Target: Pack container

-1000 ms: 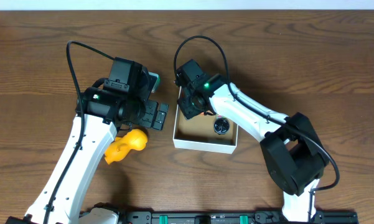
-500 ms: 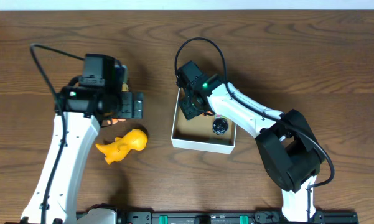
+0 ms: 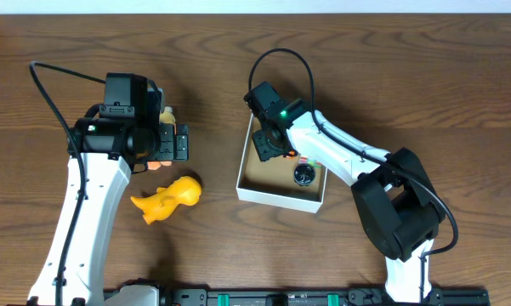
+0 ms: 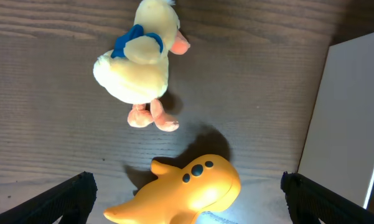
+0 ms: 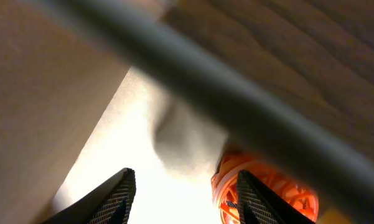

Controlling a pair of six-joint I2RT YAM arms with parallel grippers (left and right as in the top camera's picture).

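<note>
The container (image 3: 280, 196) sits mid-desk (image 3: 459, 76) and holds a dark round thing (image 3: 303, 174) and an orange ridged thing (image 5: 267, 190). The right gripper (image 3: 266, 146) hangs over its far-left corner, jaws apart and empty. The left gripper (image 3: 180, 143), jaws wide, hovers over a plush duck (image 4: 140, 56) and a yellow toy (image 4: 193, 186).

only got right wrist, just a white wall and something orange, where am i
observer: the right gripper is inside the container, low over its far left corner.
operator: anything else in there
observer: a small black round thing on the floor near the right wall.
operator: whats not packed yet
observer: a duck plush and an orange-yellow toy, both lying left of the container.
</note>
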